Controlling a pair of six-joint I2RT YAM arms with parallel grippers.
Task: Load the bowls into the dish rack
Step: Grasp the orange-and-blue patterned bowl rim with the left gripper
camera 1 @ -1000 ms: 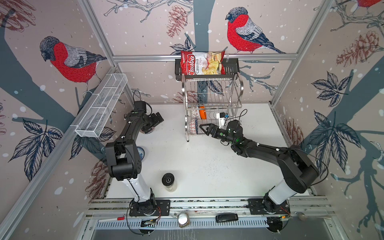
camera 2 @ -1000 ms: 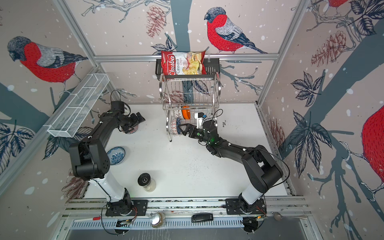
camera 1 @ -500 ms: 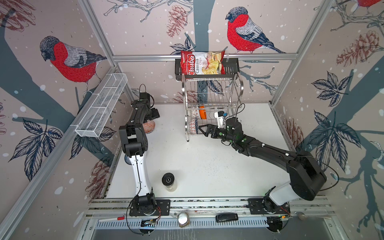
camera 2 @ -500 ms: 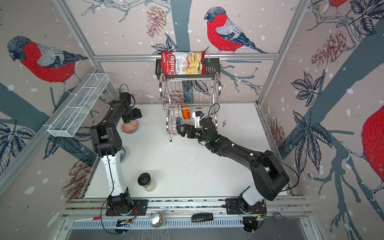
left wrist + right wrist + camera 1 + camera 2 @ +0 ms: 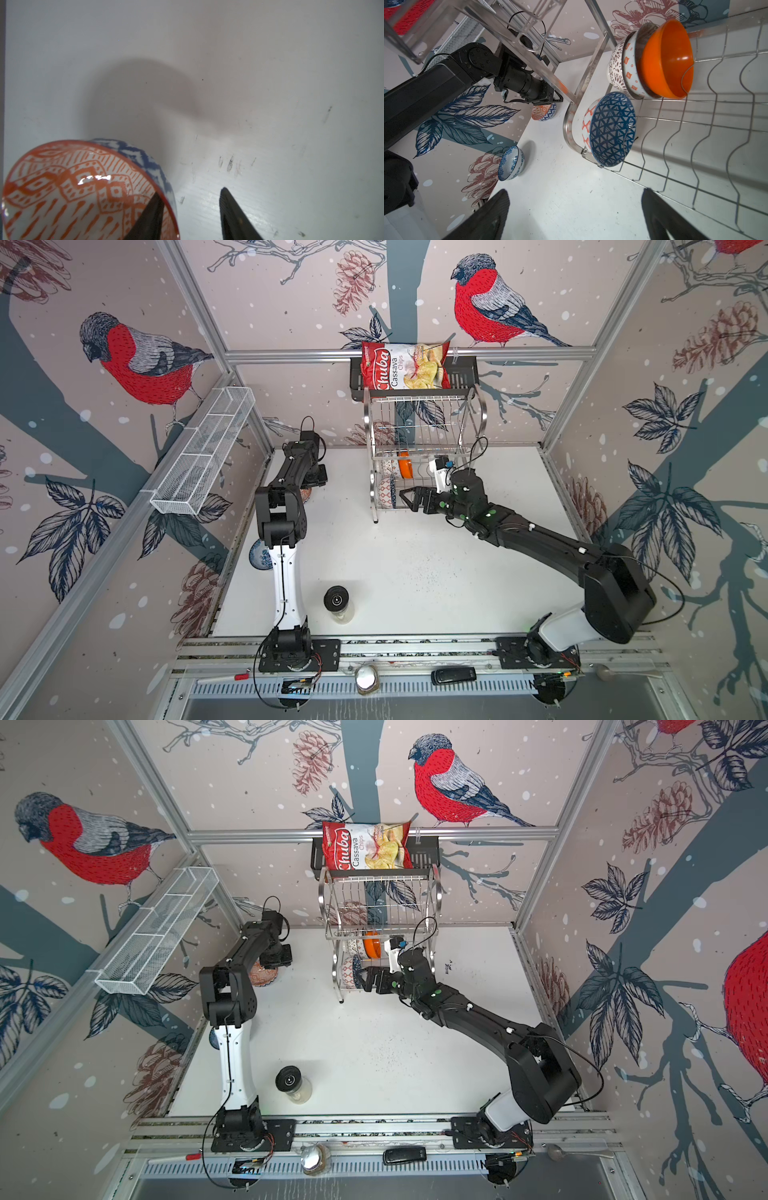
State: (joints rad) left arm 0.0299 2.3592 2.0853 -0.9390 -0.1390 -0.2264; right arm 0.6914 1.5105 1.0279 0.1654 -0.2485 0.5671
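Observation:
A red-orange patterned bowl [image 5: 83,187] with a blue-and-white outside stands on the white table at the back left [image 5: 259,977]. My left gripper [image 5: 190,191] straddles its rim, open. One finger is inside the bowl, the other outside with a gap to the wall. The dish rack [image 5: 424,439] stands at the back middle. Its lower tier holds a blue triangle-patterned bowl [image 5: 612,128], a plain orange bowl [image 5: 668,60] and a white dotted bowl [image 5: 616,66] on edge. My right gripper [image 5: 575,190] is open and empty at the rack's front. A blue-white floral bowl [image 5: 510,163] sits by the left wall.
A black-lidded jar [image 5: 336,599] stands near the table's front left. A long white mesh tray [image 5: 203,452] hangs on the left wall. A black basket [image 5: 461,379] with a chips bag [image 5: 403,366] sits above the rack.
My left arm has stretched out over the red-orange bowl, and its jaws have narrowed around the rim. The right arm has barely moved at the rack's front, jaws still wide.

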